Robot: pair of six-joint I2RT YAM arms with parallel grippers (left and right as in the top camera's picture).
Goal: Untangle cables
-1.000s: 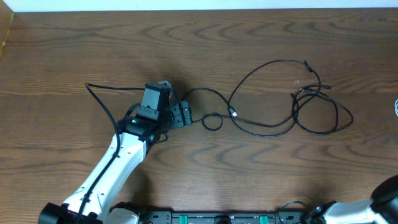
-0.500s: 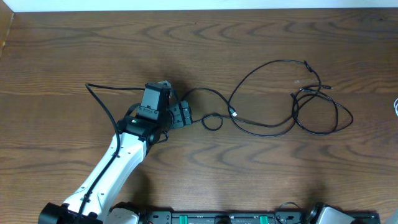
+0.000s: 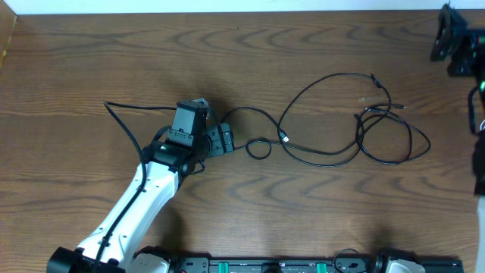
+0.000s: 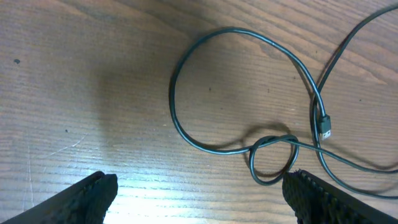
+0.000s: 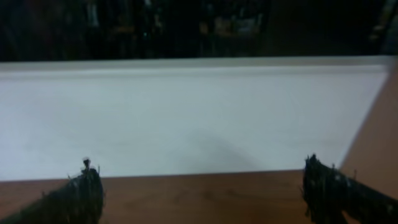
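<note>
A brown wooden counter is seen from above. Thin black cables lie loose on it, from the middle toward the right edge. One cord curls into a small loop and a larger open loop near the middle. A small plug end rests just beside the small loop. Farther right, the cords sweep up in a wide arc and cross one another in a knot of overlapping loops, well clear of the right edge.

The left arm, white with black joints, reaches in from the near edge. Its tool sits low over the counter just left of the small loop, jaws spread wide and holding nothing. No cord lies between its fingers.

The right tool is up at the far right corner, well apart from the cables. Its jaws are also spread wide and empty, facing a white surface beyond the far edge.
</note>
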